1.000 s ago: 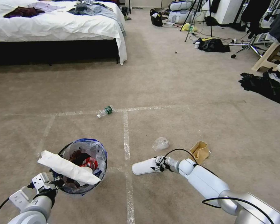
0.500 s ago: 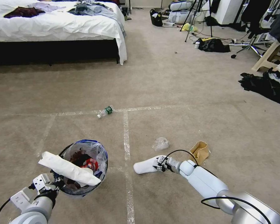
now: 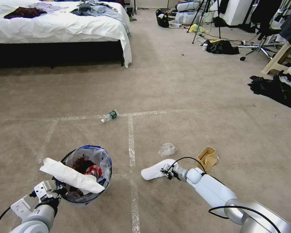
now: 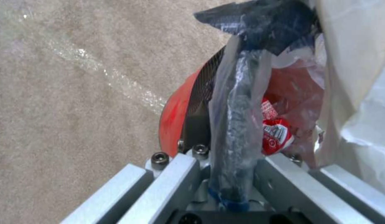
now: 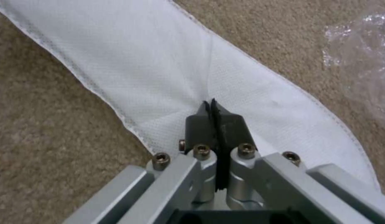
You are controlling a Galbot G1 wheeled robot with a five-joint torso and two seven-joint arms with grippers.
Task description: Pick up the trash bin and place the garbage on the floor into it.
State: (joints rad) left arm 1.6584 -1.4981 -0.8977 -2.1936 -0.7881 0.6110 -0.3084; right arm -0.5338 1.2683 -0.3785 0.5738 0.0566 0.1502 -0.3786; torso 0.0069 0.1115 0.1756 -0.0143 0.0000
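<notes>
The trash bin [image 3: 105, 161], lined with a clear blue-edged bag, hangs at the lower left with red wrappers inside and a long white piece [image 3: 71, 176] lying across its top. My left gripper [image 3: 56, 191] is shut on its near rim; the left wrist view shows the gripper [image 4: 227, 161] clamping rim and bag beside the red wall [image 4: 176, 118]. My right gripper [image 3: 166, 170] is shut on a flat white slipper-like fabric piece [image 3: 153, 171] low over the floor [image 3: 184, 97]. In the right wrist view the gripper [image 5: 215, 109] pinches the fabric [image 5: 159, 68]. Garbage on the carpet: a clear bottle [image 3: 109, 116], crumpled clear plastic [image 3: 167, 149], and a brown cardboard piece [image 3: 207, 158].
A white bed [image 3: 55, 26] stands at the far left. Black clothes [image 3: 278, 89] lie at the right, with tripods, cables and a chair base [image 3: 258, 48] behind them. Whitish tape lines [image 3: 131, 139] cross the carpet between the bin and my right arm.
My right gripper has shifted slightly right and forward with the white fabric piece, which has turned a little. The bin and the left gripper have stayed almost still.
</notes>
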